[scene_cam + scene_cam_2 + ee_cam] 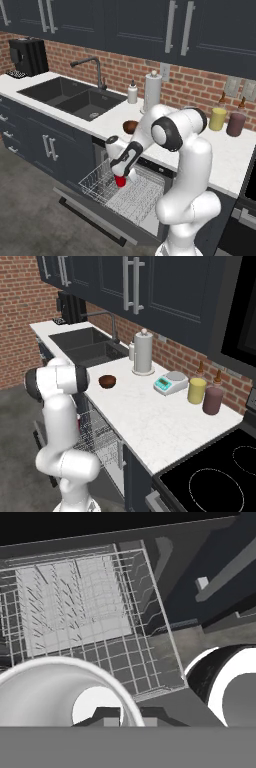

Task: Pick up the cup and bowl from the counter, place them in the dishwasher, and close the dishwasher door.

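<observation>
The claw [120,178] is clamped on the red cup [120,181], holding it upright over the white wire rack [131,194] of the dishwasher [150,220]; in the hand view the cup's white rim and pale inside [60,692] sit at the lower left, directly above the rack wires [75,607]. The rack is pulled out over the dishwasher door [90,210], which lies folded down and open, its dark bar handle [90,215] along the outer edge. From the right base view the rack [95,436] is partly hidden behind the arm, and a sliver of red beside the arm is too small to identify. Above the dishwasher runs the counter [225,155], white and marbled. The bowl [107,381] sits on the counter near its front edge, well apart from the cup and untouched; in the left base view it shows as a brown shape [130,126] partly covered by the arm. Farther back on the counter stand a paper-towel holder [142,353], a small scale [170,382], a yellow jar [197,390] and a maroon jar [213,400], the two jars just beside each other. The double sink [75,97] with its tap [92,67] lies to the arm's left, a soap bottle [132,92] behind it, and a coffee machine [27,56] stands at the far end against the brick wall.
</observation>
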